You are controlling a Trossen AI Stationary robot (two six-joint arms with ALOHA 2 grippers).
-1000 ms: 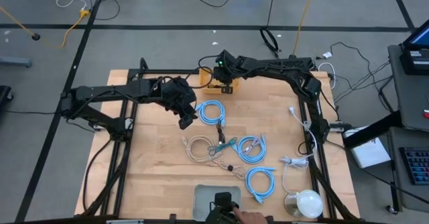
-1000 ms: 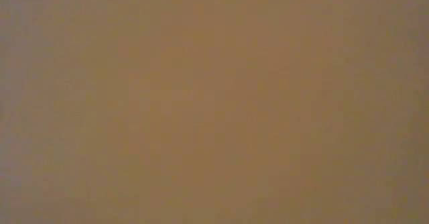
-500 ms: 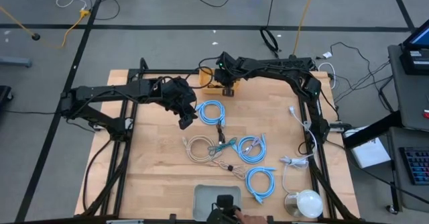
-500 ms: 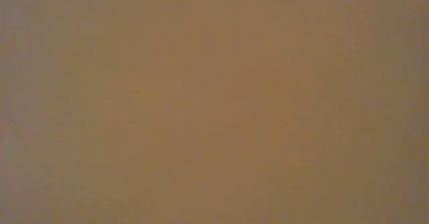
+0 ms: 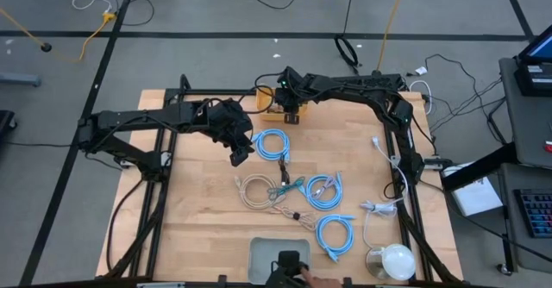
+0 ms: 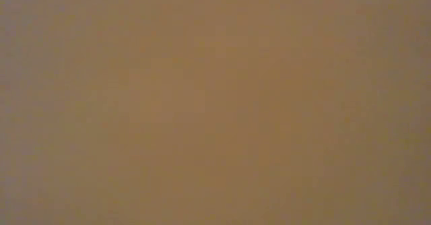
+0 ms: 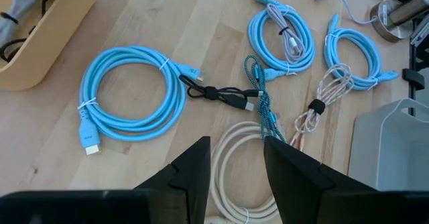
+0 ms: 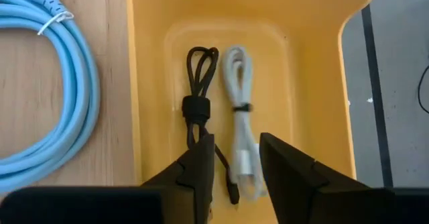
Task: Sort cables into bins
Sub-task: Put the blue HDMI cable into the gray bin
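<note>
Two short cables already lie side by side in the orange-yellow bin (image 8: 251, 83), a bundled black cable (image 8: 198, 106) and a banded white cable (image 8: 240, 127), both directly beneath the right end effector (image 8: 236, 158). Its fingers stand apart with nothing between them, which fits a release just made, so that the thin pieces collect in this tray at the far edge of the table (image 5: 190, 228). A coiled light-blue cable (image 8: 50, 90) rests on the wood just beside the bin's wall, off to one side of that end effector.

The left end effector (image 7: 234, 167) hangs at the left edge of the pile, fingers spread and empty. Right under and ahead of it lies the beige coil (image 7: 238, 163); a teal braided cable (image 7: 260, 100) and a short black cable (image 7: 221, 94) cross just beyond its fingertips, and the large light-blue coil (image 7: 131, 93) sits to one side. Farther on are two more light-blue coils (image 7: 281, 36), one with a grey lead wound in. The pale grey bin (image 7: 392, 150) sits at the near edge, away from this end effector. Judging by its pose, the left arm is lined up for a pick from the tangle. The low view shows nothing usable.
</note>
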